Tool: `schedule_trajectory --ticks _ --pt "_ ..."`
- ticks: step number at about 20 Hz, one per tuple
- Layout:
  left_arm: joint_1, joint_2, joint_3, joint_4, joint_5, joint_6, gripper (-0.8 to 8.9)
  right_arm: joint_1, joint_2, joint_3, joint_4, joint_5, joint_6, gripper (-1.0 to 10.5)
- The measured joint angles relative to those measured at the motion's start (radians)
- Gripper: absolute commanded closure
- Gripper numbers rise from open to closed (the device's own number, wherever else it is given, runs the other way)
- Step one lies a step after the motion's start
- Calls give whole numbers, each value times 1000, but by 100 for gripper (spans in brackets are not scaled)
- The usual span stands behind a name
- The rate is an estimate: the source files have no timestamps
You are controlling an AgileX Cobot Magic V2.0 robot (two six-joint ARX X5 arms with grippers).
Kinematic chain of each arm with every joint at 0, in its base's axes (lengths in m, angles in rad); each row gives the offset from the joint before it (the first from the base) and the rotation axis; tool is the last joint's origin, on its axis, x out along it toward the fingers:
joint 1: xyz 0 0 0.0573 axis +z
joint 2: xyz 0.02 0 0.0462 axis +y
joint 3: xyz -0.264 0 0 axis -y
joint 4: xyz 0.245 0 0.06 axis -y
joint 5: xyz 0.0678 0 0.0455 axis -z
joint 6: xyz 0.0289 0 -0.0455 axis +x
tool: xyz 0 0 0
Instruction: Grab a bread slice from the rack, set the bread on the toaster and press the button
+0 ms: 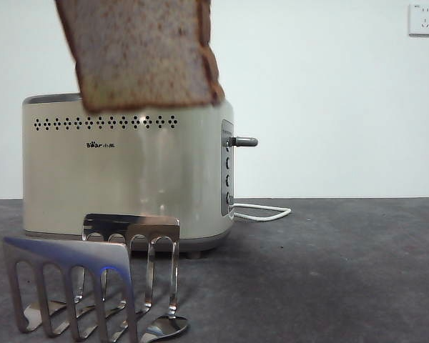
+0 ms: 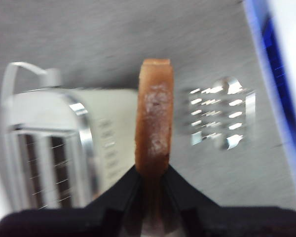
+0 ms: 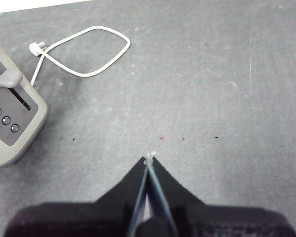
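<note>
**Bread lifted clear of the rack, not yet in the toaster**

In the front view, we see the slice of bread (image 1: 144, 51) hanging in the air, tilted, its lower edge just above the toaster (image 1: 129, 171) and overlapping that toaster's chrome top rim from our angle. The steel toast rack (image 1: 93, 282) stands low in front of the toaster and holds no bread that we can see. So we judge the pick-up done; seating the slice in a slot and pressing the lever knob (image 1: 244, 141), which sticks out from the toaster's grey end panel, are still to come. No gripper shows in this view.

In the left wrist view, we see the left gripper (image 2: 152, 173) clamped on the slice of bread, crust edge toward us, one black jaw on each broad face. The arm points downward; the toaster's open slots lie to one side of the slice and the rack to the other, both blurred.

In the right wrist view, the right gripper (image 3: 148, 159) has its jaws pressed together on nothing, above bare table beside the toaster's end panel. The lever knob and the white power cord (image 3: 84, 52) lie near that panel; this arm waits.
</note>
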Motion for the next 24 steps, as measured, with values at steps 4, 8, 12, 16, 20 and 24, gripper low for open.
schedule_trajectory --ticks 4,8,12,16,20,24 --pt "73 0 108 0 -98 172 823 0 0 0 0 0 0 952" --pt "184 -2 182 -1 -98 279 823 0 0 0 0 0 0 952" --pt "299 -2 191 -1 -61 339 823 0 0 0 0 0 0 952" --pt "385 10 191 -1 98 352 823 0 0 0 0 0 0 952" --pt "427 62 191 0 103 351 822 0 0 0 -28 0 0 952" --pt "453 113 191 41 105 333 822 0 0 0 -58 0 0 952"
